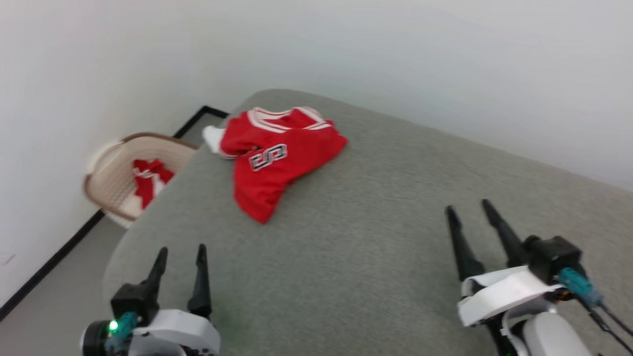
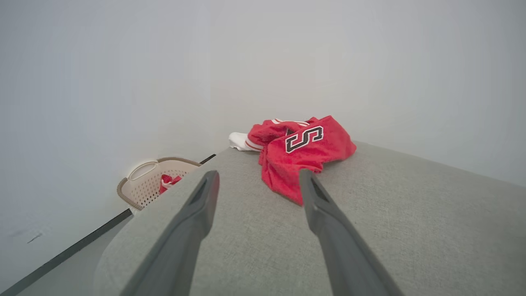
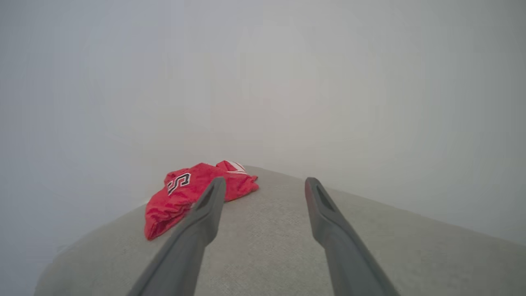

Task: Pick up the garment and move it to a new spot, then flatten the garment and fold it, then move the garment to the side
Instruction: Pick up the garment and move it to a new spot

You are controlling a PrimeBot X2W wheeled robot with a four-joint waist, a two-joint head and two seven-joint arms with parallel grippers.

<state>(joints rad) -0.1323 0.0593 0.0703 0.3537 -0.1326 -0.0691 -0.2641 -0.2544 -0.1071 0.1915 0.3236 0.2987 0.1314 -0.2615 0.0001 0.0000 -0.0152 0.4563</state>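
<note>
The garment point(image 1: 277, 158), a red jersey with white striped trim and a black letter S, lies crumpled near the far left corner of the grey cushioned surface point(image 1: 376, 237). One white sleeve pokes out at its left. The left wrist view has the garment point(image 2: 302, 154) just beyond my fingertips, and in the right wrist view the garment point(image 3: 185, 193) sits ahead to the left. My left gripper point(image 1: 181, 252) hovers open at the near left, well short of the cloth, with nothing between its fingers. At the near right, my right gripper point(image 1: 467, 207) is open too and holds nothing.
A beige laundry basket point(image 1: 116, 183) stands on the floor left of the surface, with red and white cloth inside it. White walls close in behind and to the left. The surface's left edge curves down beside my left gripper.
</note>
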